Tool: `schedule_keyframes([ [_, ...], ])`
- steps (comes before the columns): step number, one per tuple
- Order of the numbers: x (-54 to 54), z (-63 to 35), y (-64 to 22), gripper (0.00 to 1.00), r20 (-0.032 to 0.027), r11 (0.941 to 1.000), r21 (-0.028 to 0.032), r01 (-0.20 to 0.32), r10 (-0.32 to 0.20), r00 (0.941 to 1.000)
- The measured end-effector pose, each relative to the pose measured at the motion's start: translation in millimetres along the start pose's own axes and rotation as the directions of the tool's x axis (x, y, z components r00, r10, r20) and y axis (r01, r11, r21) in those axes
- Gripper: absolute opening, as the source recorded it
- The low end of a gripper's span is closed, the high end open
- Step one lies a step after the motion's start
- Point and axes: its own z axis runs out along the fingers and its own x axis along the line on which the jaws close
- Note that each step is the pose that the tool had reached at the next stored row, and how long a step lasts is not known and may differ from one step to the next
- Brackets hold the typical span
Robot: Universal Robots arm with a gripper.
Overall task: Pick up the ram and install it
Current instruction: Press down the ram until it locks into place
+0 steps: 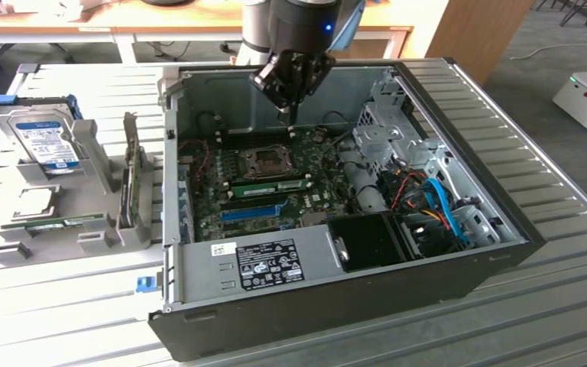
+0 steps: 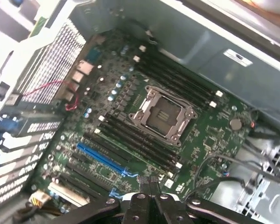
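Green ram, one stick, sits seated beside the CPU socket in your exterior view; your wrist view shows the gripper closed, empty, above the motherboard.

Even daylight lit the room brightly; the computer case interior sat shadowed. The wrist view was soft, with glare on the case wall.

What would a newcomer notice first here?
The open computer case fills the table's middle, its green motherboard exposed. The gripper hangs shut over the board's far edge, above the CPU socket. A ram stick sits seated just nearer than the socket.
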Motion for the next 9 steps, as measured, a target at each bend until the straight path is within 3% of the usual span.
schedule_keyframes([
  [4, 0.0, 0.7, 0.0, 0.11, 0.0025, 0.9973, -0.0009, -0.073, 0.073, 0.9973],
  [9, 0.0, 1.7, -0.1, 0.11, 0.0055, 0.9868, -0.0023, -0.162, 0.162, 0.9867],
])
